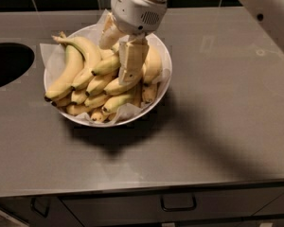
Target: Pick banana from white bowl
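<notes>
The white bowl [164,86] sits on the grey counter, lined with crinkled white paper and heaped with several yellow bananas. A short curved banana [105,65] with a small dark tip lies near the top of the heap. Longer bananas with green stems [75,60] lie along the bowl's left side. My gripper [121,50] hangs from the white wrist right over the middle of the heap. It is open, with one finger [132,60] down among the bananas just right of the short banana and the other finger [110,35] behind it. It holds nothing.
A dark round sink opening [7,63] is cut into the counter [217,126] at the left. A dark tiled wall runs along the back. My arm [270,13] crosses the top right corner. Drawer fronts with handles [178,205] lie below the front edge.
</notes>
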Robot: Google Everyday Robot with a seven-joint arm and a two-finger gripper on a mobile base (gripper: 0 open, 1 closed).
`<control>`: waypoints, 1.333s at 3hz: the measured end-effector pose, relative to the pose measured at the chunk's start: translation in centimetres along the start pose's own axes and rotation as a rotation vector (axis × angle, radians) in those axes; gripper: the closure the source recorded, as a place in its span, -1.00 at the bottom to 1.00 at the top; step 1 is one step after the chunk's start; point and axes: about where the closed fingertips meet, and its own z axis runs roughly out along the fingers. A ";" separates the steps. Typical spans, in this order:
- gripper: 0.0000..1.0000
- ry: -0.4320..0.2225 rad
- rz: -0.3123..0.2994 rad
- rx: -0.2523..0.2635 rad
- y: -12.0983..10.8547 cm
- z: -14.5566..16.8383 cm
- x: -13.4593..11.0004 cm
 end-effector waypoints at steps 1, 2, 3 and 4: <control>-0.30 -0.002 -0.005 0.001 -0.3 0.1 -0.1; -0.16 -0.004 -0.010 -0.005 -0.7 0.5 -0.1; -0.04 -0.001 -0.015 -0.019 -0.8 0.9 -0.1; -0.04 -0.002 -0.018 -0.026 -0.9 1.2 -0.2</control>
